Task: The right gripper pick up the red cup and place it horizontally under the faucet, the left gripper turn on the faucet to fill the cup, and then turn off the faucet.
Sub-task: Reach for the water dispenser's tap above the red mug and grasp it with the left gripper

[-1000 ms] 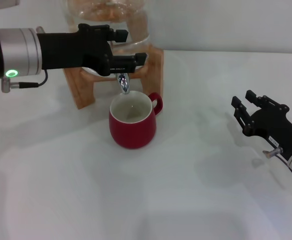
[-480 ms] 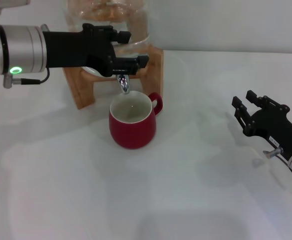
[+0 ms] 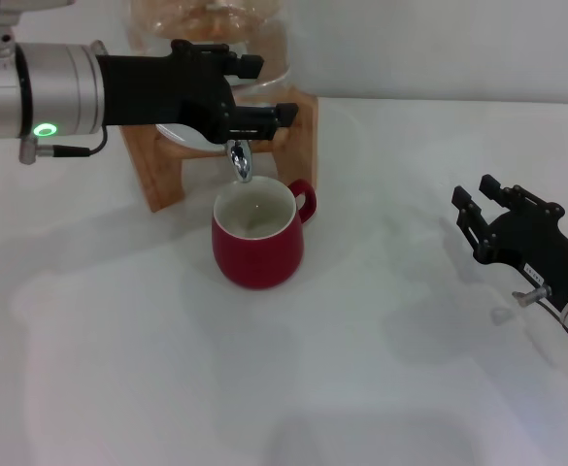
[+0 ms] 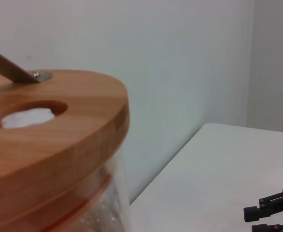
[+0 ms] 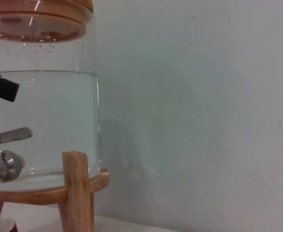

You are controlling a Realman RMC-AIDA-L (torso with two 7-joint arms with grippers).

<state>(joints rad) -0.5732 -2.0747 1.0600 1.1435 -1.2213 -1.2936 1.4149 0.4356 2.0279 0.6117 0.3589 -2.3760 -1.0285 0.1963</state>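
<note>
Glossy red cup (image 3: 258,238) upright on the table, off-white inside, handle to the right — directly beneath the chrome faucet (image 3: 239,160).

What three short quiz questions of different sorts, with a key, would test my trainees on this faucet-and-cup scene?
1. True or false: the red cup stands upright under the faucet.
2. Which gripper is at the faucet? A left, B right.
3. Fill in: the glass dispenser rests on a ____ stand.

Key: 1 true. 2 A; the left gripper is there, the right gripper is off to the side, open. 3 wooden.
</note>
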